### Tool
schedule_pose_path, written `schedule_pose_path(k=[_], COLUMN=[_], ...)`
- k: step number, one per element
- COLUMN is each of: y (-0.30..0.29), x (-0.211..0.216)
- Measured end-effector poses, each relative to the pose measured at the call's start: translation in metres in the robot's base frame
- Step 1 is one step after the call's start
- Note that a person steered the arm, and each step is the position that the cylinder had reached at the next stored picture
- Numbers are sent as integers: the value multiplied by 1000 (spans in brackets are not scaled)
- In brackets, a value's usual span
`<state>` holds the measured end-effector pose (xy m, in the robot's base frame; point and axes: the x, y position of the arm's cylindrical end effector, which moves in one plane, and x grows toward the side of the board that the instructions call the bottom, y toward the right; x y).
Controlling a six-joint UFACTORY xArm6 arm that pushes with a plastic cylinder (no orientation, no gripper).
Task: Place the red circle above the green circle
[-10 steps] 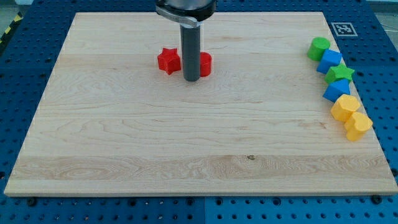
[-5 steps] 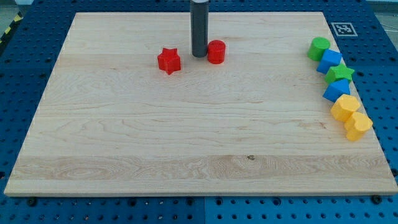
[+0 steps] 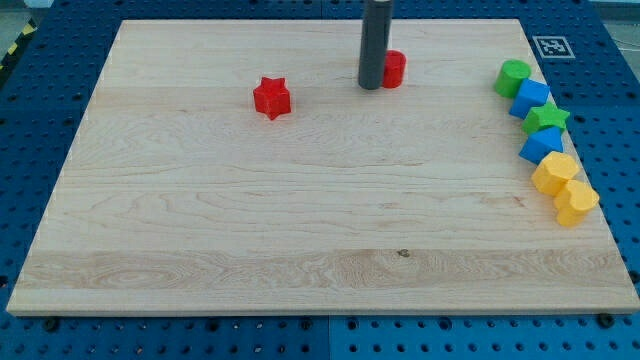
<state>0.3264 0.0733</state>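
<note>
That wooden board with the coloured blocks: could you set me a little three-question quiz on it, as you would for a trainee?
1. True or false: my tip is at the view's left side of the red circle.
2. Which block lies nearest the view's top in the line at the board's right edge?
A. yellow block
B. green circle
C. green star
3. Fill in: the lone block at the view's left of my tip is a red ____.

Key
1. True; the rod partly hides the circle.
2. B, the green circle, above the green star and the yellow block.
3. Star: the red star.
</note>
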Motion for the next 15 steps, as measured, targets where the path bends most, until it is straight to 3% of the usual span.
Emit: schedule_pose_path(k=[4, 8, 10, 12, 15], y=[32, 15, 55, 26, 79], x=[-8, -21, -21, -40, -40])
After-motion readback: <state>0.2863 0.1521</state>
